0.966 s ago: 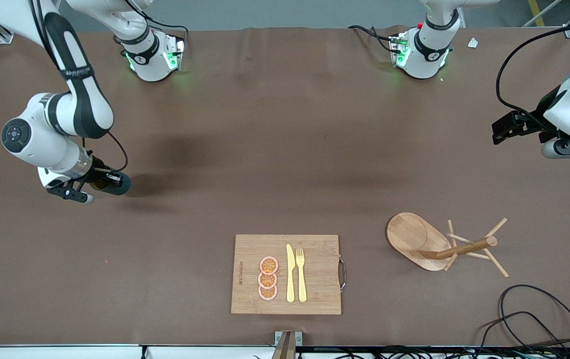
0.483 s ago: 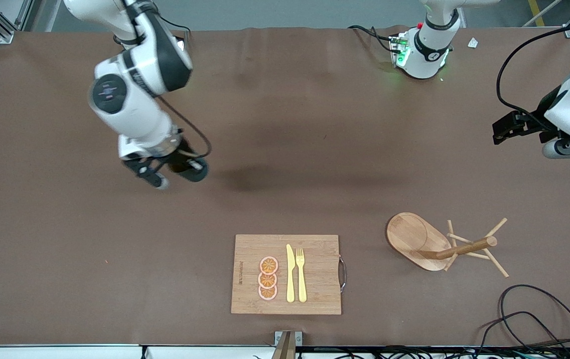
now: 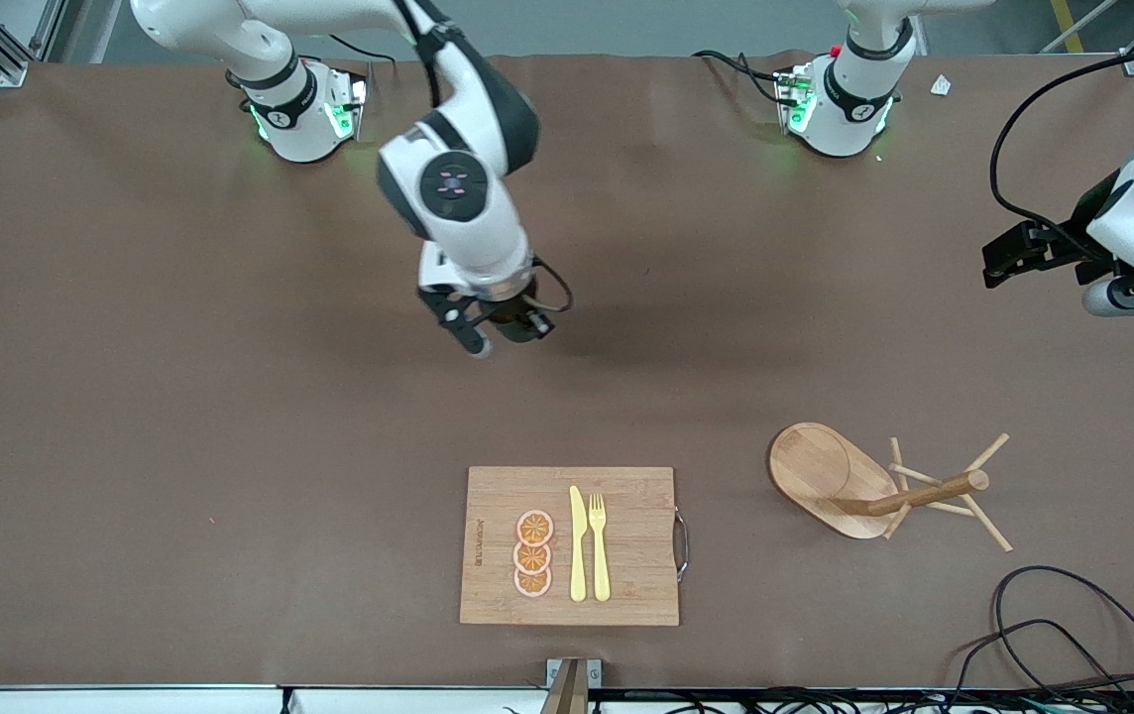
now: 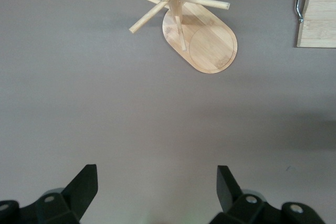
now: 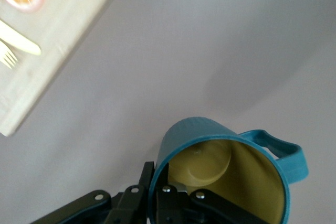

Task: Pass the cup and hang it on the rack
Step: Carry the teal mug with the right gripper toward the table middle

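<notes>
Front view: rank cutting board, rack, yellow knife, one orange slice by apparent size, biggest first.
1. cutting board
2. rack, base plus pegs
3. yellow knife
4. orange slice

All four rest on or above the table at a similar range from the camera, so the order is safe. The fork beside the knife looks about its size.

Two Franka arms, each with one two-finger gripper: right gripper (image 3: 500, 332), left gripper (image 3: 1008, 263). One teal cup (image 5: 226, 171). One wooden rack (image 3: 869, 486). One bamboo cutting board (image 3: 570, 545). Three orange slices (image 3: 533, 553) in a row on that board. One yellow knife (image 3: 578, 544). One yellow fork (image 3: 599, 546). One black cable (image 3: 1073, 630) looped at the bench corner by the rack.
</notes>
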Motion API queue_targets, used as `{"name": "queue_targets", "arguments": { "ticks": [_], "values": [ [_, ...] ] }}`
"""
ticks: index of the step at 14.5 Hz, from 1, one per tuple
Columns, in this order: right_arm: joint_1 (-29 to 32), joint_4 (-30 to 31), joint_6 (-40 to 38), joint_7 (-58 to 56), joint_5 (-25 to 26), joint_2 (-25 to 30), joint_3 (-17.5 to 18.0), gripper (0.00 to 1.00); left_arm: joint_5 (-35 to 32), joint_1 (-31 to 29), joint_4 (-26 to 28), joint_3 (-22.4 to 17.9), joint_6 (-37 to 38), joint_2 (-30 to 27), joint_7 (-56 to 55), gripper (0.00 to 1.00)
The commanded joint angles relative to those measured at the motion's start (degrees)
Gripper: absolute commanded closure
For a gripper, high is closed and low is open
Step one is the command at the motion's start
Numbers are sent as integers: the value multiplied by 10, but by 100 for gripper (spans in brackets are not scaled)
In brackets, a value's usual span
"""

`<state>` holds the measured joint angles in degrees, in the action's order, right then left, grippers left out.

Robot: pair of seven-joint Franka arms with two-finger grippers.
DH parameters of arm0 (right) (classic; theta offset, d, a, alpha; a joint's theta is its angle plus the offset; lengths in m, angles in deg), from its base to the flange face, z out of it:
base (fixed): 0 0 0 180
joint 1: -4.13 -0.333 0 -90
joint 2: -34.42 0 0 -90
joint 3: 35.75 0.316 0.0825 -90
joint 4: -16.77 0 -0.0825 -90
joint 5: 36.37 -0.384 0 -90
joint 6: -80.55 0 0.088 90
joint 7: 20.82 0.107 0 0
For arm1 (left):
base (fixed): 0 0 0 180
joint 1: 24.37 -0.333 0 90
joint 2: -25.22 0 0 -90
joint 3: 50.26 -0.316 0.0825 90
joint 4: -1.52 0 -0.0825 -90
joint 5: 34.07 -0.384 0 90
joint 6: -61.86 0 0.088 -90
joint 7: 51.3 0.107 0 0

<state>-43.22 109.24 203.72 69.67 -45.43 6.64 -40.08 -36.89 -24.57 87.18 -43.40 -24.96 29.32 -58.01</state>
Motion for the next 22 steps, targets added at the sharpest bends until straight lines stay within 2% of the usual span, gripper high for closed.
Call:
{"name": "queue_targets", "arguments": {
  "ticks": [1,4,7,17,21,22],
  "values": [
    [-38,-41,12,99,-4,-42,-9,100,-7,-5,-11,2,6,5,9,0],
    [-49,-47,45,225,-3,-71,-10,100,-14,2,-11,1,6,5,9,0],
    [-48,-82,48,288,-1,-113,-13,100,-13,4,-11,2,6,6,5,0],
    [-48,-92,39,302,23,-134,-13,99,-10,-3,-9,2,6,12,13,0],
    [-43,-92,25,339,82,-134,-13,99,-5,-7,-10,2,6,13,13,0],
    [-43,-93,27,341,84,-140,-13,99,-5,-7,-9,2,6,14,13,0]
  ]
}}
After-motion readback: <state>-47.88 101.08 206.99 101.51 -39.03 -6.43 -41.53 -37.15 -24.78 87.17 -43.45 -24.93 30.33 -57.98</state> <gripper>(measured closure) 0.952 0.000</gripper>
